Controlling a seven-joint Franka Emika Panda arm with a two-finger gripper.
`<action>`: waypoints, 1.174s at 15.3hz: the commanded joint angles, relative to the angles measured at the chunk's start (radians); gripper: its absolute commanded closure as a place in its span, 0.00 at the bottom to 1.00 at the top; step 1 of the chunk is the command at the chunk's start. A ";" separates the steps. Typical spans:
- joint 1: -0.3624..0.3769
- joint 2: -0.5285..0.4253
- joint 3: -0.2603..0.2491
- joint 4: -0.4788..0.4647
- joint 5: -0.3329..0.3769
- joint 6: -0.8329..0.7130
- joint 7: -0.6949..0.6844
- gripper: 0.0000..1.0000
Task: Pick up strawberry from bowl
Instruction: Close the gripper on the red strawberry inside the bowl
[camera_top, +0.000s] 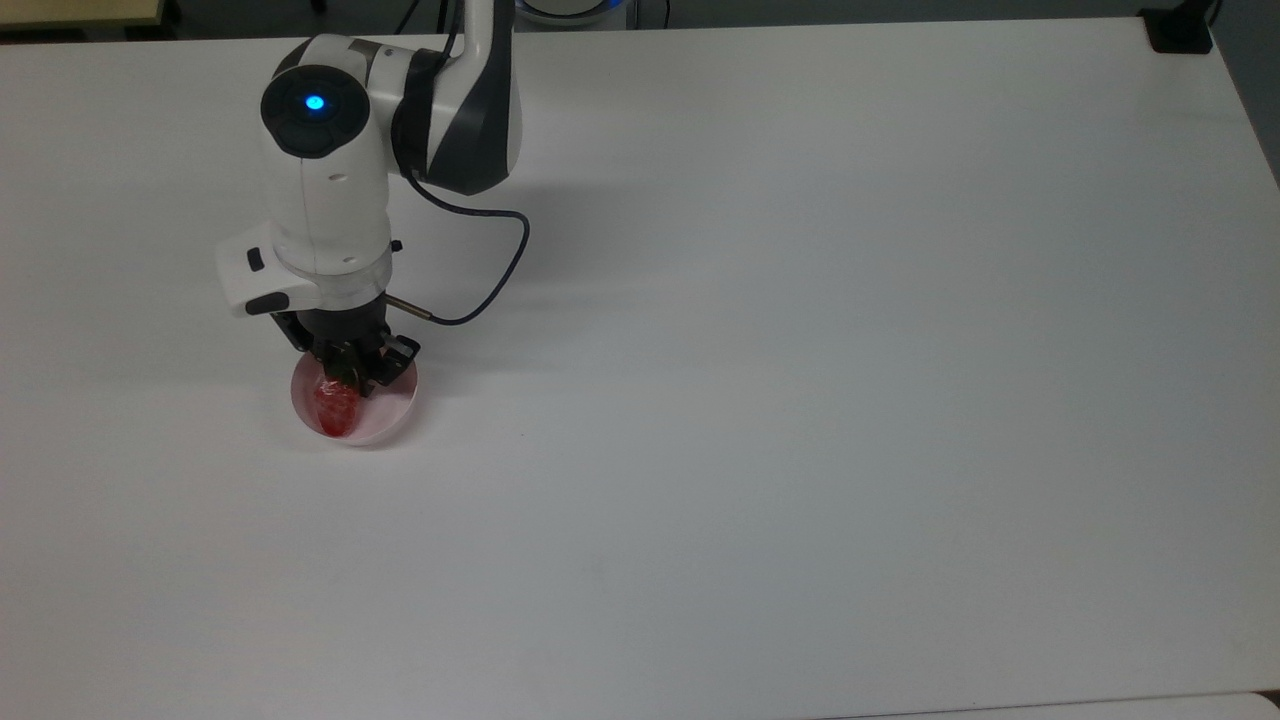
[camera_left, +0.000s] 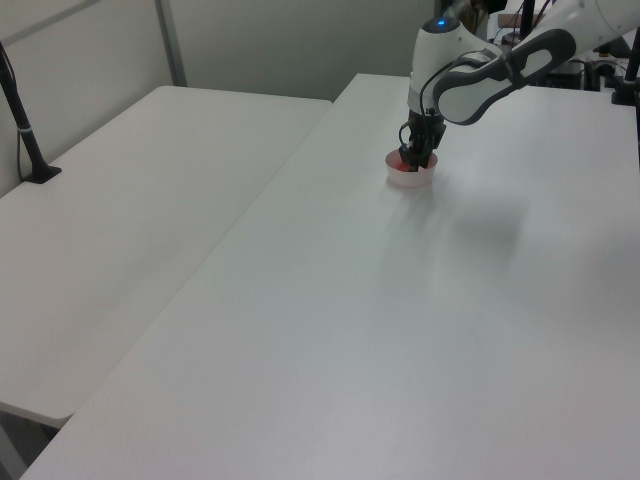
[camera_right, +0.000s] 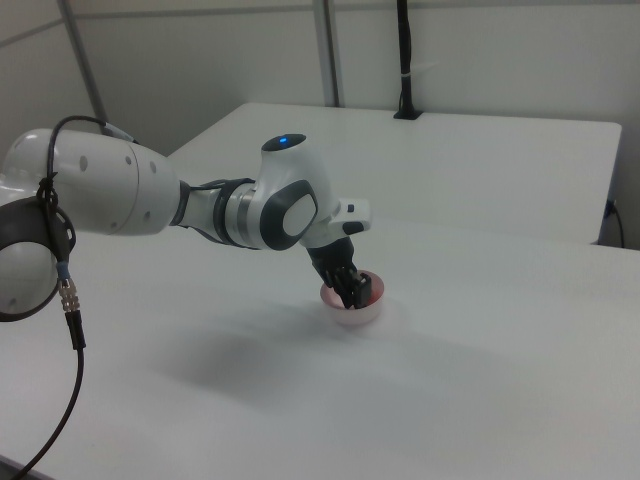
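The red strawberry (camera_top: 335, 408) is at my gripper (camera_top: 343, 385), whose fingers are partly open around its upper end. It is in the left half of the pale pink bowl (camera_top: 396, 405) in the top view, and whether it still touches the bowl I cannot tell. The bowl stands on the white table. In the left view my gripper (camera_left: 412, 160) points down into the bowl (camera_left: 412, 182). In the right view the strawberry (camera_right: 365, 290) shows red beside the black fingers, inside the bowl (camera_right: 350, 316).
The white table (camera_top: 800, 400) stretches wide and bare to the top view's right of the bowl. A dark cable (camera_top: 500, 270) loops from the wrist. A second white table (camera_left: 130, 230) stands at the left view's left, with a black post (camera_left: 25, 130) on it.
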 joint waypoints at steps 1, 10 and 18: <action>-0.004 -0.014 0.001 -0.018 -0.006 0.048 0.022 0.34; -0.016 0.034 0.001 -0.017 -0.052 0.138 0.091 0.30; -0.037 0.023 0.001 -0.003 -0.038 0.163 0.085 0.72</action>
